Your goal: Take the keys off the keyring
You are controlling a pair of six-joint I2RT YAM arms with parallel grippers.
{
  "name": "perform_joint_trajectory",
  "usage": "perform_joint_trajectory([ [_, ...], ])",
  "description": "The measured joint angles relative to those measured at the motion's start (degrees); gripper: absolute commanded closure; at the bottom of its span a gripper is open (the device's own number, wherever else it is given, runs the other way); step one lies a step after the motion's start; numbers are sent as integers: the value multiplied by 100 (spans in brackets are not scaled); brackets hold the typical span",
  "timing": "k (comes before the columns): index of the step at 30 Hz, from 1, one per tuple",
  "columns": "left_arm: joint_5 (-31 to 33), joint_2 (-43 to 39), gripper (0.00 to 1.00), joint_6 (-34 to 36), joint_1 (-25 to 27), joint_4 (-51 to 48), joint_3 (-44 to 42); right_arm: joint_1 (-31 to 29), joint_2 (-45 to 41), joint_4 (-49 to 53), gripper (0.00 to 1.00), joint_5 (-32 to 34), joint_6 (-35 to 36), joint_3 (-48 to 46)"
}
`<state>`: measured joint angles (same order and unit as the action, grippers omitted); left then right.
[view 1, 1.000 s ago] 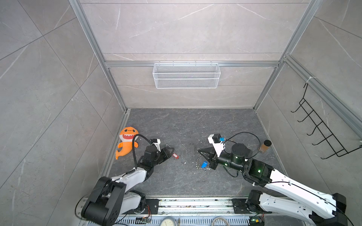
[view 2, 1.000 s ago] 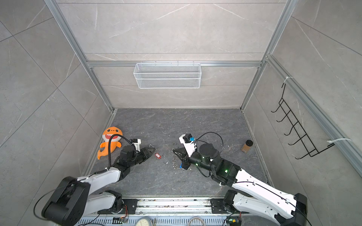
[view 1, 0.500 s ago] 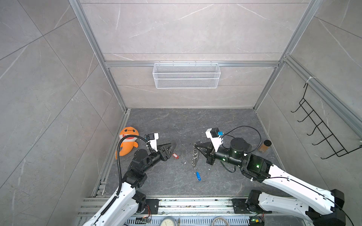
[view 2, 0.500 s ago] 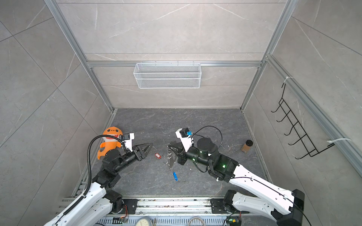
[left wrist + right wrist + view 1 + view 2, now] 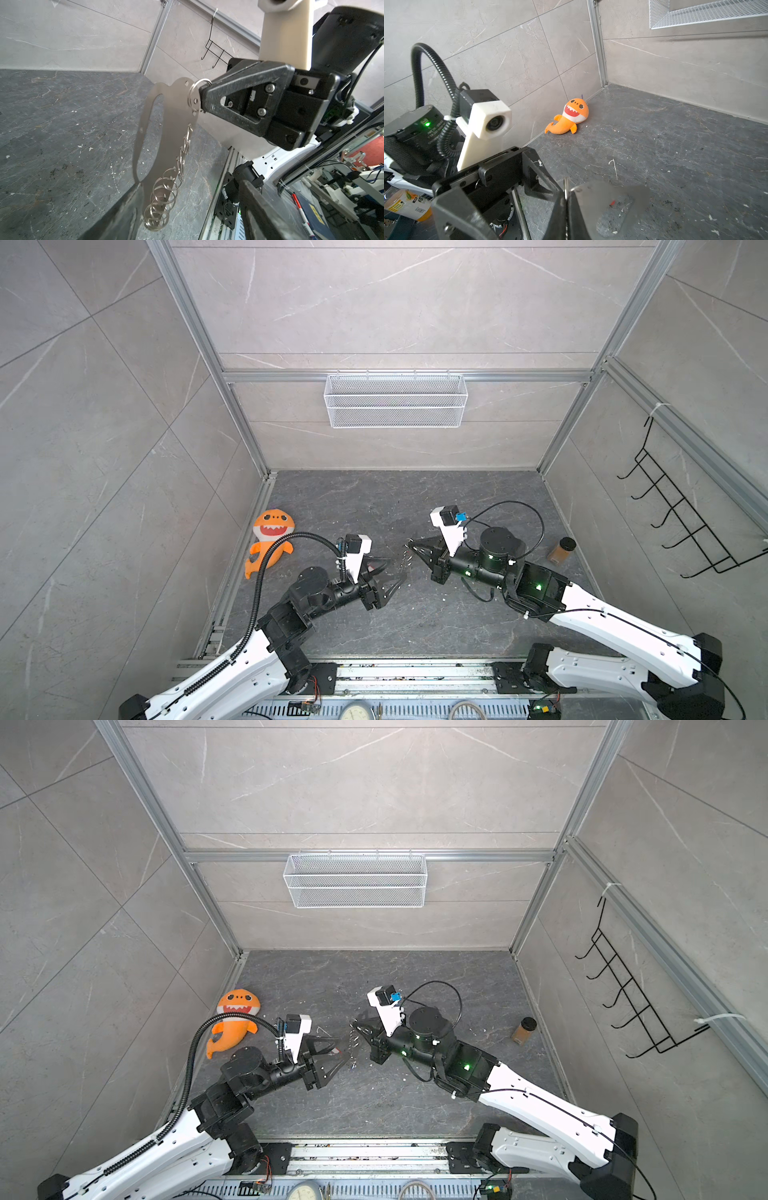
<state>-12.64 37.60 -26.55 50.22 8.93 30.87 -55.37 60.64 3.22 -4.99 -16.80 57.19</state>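
The keyring (image 5: 166,116) is a flat grey oval loop with a chain of silvery rings (image 5: 164,197) hanging below it. My right gripper (image 5: 200,96) is shut on the ring at the loop's top and holds it above the floor; in both top views it is near the middle (image 5: 409,545) (image 5: 353,1025). My left gripper (image 5: 395,570) (image 5: 191,185) is open, its fingers (image 5: 124,212) on either side of the lowest rings without touching. A key with a red tag (image 5: 376,568) (image 5: 335,1051) lies on the floor under the left gripper and shows through the loop (image 5: 612,202).
An orange shark plush (image 5: 270,539) lies by the left wall. A small brown bottle (image 5: 561,549) stands at the right wall. A white wire basket (image 5: 395,400) hangs on the back wall and a black hook rack (image 5: 685,522) on the right wall. White crumbs dot the floor.
The left arm has risen from beside the red-tagged key and swung right to the hanging rings, its jaws wider. The right gripper lifted the keyring; a blue key dropped off it.
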Motion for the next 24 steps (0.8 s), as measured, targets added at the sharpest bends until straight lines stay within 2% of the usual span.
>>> perform_joint_trajectory([
  [8, 846, 457, 29, 544, 232, -273, 168, -271, 101, 2, 100, 79, -2, 149],
  [14, 1005, 590, 58, 754, 232, -332, 304, -426, 201, 0, 100, 98, 0, 254],
  [20, 949, 586, 81, 787, 254, -315, 304, -428, 297, -4, 100, 190, 0, 295],
  [24, 796, 590, 91, 791, 334, -306, 304, -426, 417, -20, 100, 223, 0, 317],
])
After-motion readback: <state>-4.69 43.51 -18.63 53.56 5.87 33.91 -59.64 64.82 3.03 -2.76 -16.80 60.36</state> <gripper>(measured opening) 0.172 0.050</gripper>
